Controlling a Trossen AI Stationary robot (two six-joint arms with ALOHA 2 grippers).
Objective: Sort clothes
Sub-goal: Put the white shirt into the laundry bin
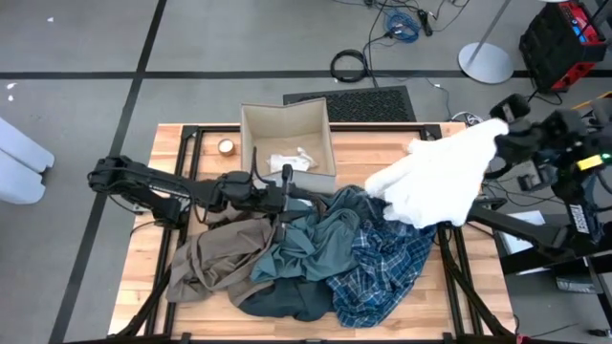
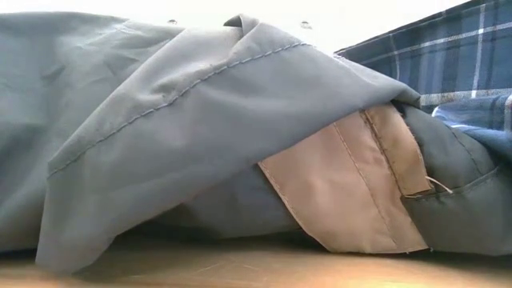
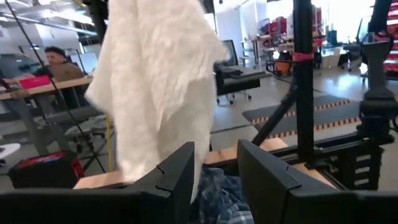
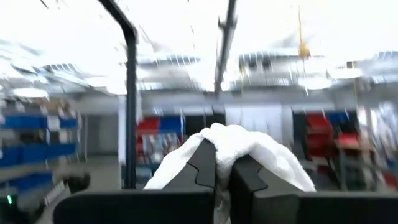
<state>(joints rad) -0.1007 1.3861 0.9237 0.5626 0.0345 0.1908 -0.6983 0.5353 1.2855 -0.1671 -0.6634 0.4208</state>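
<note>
A pile of clothes lies on the table's near half: a tan-brown garment [image 1: 212, 253], a teal-grey shirt [image 1: 320, 239], a blue plaid shirt [image 1: 382, 268] and a dark slate piece [image 1: 287, 301]. In the low view the teal-grey shirt [image 2: 160, 120] fills the picture, with tan cloth [image 2: 344, 192] and plaid [image 2: 448, 56] beside it. My right gripper [image 1: 499, 134] is shut on a fluffy cream-white garment [image 1: 435, 177], held high over the table's right side. My left gripper [image 1: 298, 193] stands open and empty just in front of the beige box, at the pile's far edge. My right gripper pinches a bunched part of the cream-white garment [image 4: 227, 138] between its two fingers. The garment [image 3: 155, 93] hangs below the hold, slack and lifted above the pile. Whether its lower end touches the plaid shirt, I cannot tell.
A beige fabric box [image 1: 251, 129] stands at the table's far middle with a cream-white piece [image 1: 292, 161] inside. A tape roll [image 1: 227, 146] lies left of it. Black frame rails [image 1: 186, 182] run along the table's sides. A person sits at a desk [image 3: 53, 65] beyond the table.
</note>
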